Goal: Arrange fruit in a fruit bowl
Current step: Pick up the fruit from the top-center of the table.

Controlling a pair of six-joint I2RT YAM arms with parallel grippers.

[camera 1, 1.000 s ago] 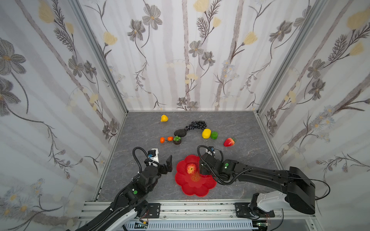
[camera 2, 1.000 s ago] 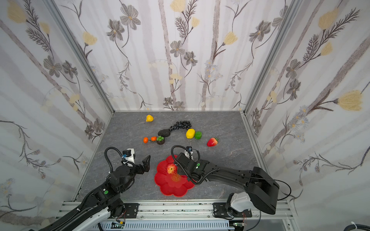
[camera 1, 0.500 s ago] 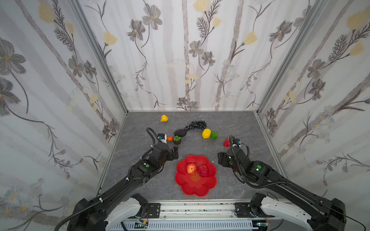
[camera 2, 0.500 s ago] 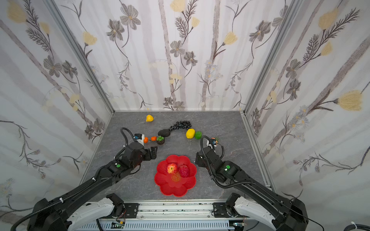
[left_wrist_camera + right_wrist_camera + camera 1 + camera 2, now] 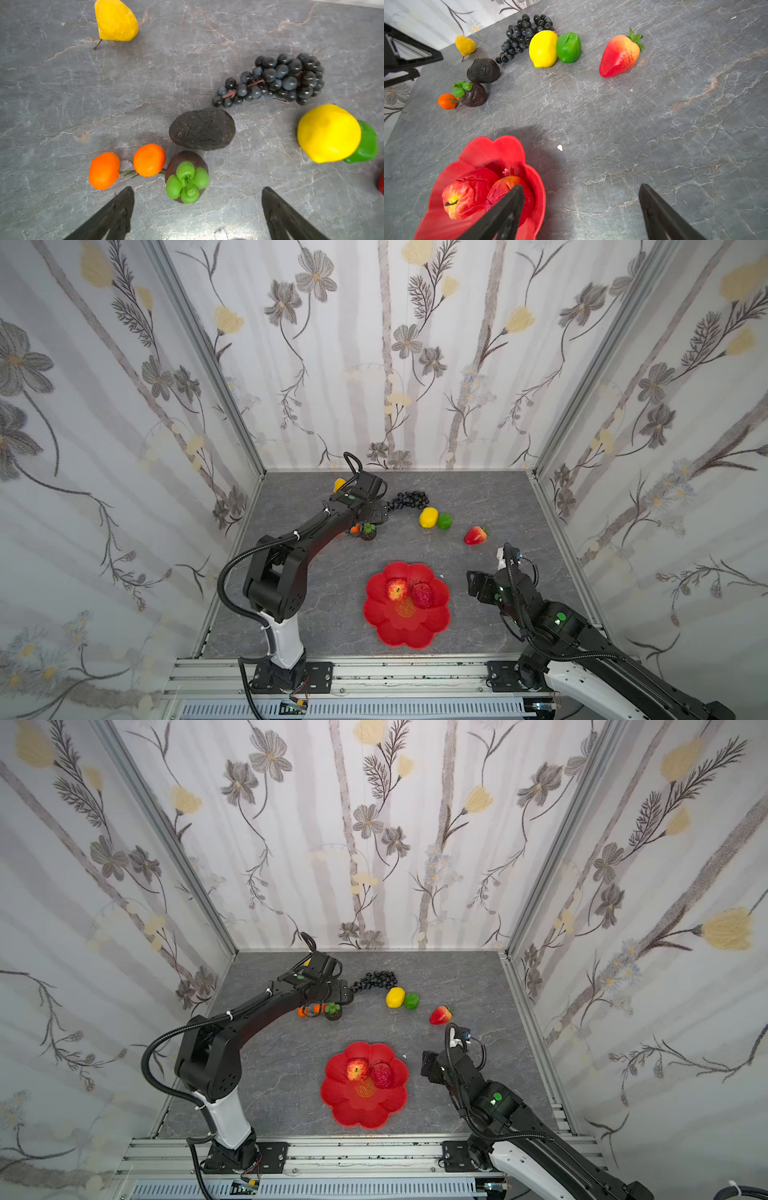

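Fruit [image 5: 543,48] looks light, stiff and glossy, likely slippery; most lies on the table [image 5: 478,497], an apple [image 5: 397,590] and another red fruit in the fruit bowl [image 5: 415,639]; left gripper [image 5: 196,190] hovers gaping, empty, near the avocado [image 5: 202,128], best pinched across its short width; right gripper [image 5: 580,187], spread and empty, beside the bowl.

My left arm [image 5: 278,585] and right arm [image 5: 557,626]: black links, white lower segments [image 5: 284,639], ribbed black cables [image 5: 221,583], green dots [image 5: 560,617] near the wrists, black screw-studded base plates [image 5: 320,676] on the aluminium rail [image 5: 415,672] at six o'clock.
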